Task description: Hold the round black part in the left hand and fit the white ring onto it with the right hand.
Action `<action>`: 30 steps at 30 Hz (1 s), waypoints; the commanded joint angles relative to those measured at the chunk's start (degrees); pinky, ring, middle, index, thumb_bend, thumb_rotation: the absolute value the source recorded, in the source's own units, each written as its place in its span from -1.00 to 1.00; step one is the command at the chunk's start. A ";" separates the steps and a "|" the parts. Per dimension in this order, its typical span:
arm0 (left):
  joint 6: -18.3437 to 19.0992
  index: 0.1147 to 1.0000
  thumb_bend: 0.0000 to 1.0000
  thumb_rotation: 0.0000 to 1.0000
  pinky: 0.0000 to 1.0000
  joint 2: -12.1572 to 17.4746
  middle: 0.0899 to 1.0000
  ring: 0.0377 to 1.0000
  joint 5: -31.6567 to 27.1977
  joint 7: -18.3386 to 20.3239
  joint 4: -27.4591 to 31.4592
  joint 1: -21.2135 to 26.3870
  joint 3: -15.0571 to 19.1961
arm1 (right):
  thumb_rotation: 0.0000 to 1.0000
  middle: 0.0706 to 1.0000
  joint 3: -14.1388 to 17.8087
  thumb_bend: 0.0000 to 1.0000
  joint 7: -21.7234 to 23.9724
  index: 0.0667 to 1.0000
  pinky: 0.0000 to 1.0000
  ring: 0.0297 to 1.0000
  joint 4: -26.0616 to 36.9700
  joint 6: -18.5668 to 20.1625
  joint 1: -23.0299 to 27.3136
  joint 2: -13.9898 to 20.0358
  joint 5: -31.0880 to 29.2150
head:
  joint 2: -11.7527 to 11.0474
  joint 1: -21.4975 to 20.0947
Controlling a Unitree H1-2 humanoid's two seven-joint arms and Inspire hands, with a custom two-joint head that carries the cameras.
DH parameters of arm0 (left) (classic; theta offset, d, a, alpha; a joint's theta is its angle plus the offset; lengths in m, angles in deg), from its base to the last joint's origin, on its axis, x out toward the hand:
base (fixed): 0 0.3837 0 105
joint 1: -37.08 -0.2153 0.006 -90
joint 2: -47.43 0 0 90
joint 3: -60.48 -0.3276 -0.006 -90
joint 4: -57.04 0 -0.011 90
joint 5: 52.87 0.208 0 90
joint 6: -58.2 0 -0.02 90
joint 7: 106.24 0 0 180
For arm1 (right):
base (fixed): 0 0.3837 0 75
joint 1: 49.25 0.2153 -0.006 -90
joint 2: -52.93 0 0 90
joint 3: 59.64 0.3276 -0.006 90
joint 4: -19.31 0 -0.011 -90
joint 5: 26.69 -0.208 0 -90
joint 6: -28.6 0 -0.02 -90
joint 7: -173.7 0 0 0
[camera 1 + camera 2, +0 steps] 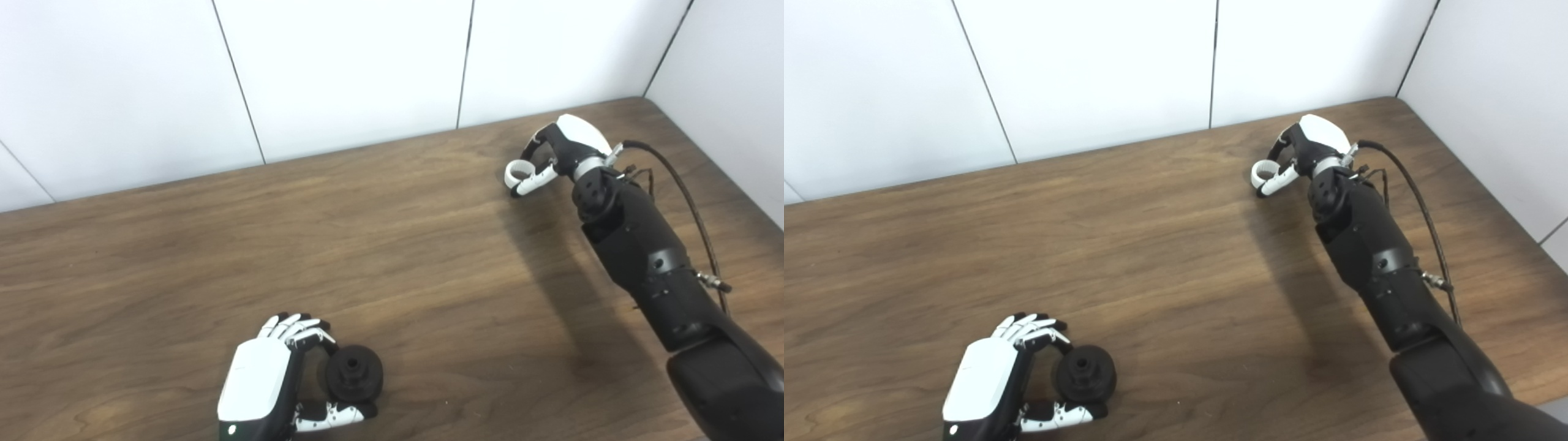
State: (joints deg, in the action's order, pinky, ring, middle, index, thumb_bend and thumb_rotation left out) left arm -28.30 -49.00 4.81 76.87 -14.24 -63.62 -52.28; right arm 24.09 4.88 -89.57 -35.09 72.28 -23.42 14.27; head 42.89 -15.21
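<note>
Counter [380,245]: brown wood-grain surface, filling the frame below white wall panels [343,67].

Right arm [649,257]: black, cabled, entering from the lower right and reaching to the upper right of the frame.

Left hand [269,380]: lower left of centre, fingers and thumb curled round the round black part, apparently clamped on it.

Right hand [560,153]: upper right, fingers and thumb closed on the white ring at the counter's far side.

Round black part [354,372]: disc with a central hub, lower centre-left, in the left hand's grip.

White ring [519,173]: small, pinched in the right hand, well apart from the black part.

Step, as judged: both pieces grasped, fitting not yet done. Next move called for carrying the ring down-left across the frame and aligning it over the hub.
</note>
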 commanded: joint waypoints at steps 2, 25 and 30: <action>0.36 -0.16 0.05 -0.90 0.83 0.25 0.45 0.66 1.12 1.33 1.04 -0.55 -0.36 | -0.74 0.64 -0.25 0.04 -1.00 -0.10 0.74 0.86 1.79 -0.47 2.18 1.98 -0.33 | 0.07 0.39; 2.07 -0.16 0.05 -0.90 0.89 -2.65 0.46 0.69 2.57 2.30 -0.29 0.92 -1.98 | -0.72 0.67 -6.24 0.05 32.68 -0.10 0.88 0.91 39.83 0.60 0.07 3.02 6.20 | 1.96 6.93; 3.01 -0.16 0.05 -0.90 0.88 -3.55 0.47 0.70 3.71 2.50 -0.68 1.47 -2.86 | -0.73 0.68 -5.49 0.05 39.47 -0.10 0.94 0.91 46.94 0.59 -1.24 0.74 6.83 | 2.98 10.15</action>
State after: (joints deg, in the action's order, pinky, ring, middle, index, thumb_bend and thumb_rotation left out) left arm -25.57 -52.03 7.78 78.31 -14.19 -62.45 -54.34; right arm 17.62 43.48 -45.55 -34.62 69.54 -23.18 20.44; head 45.79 -5.02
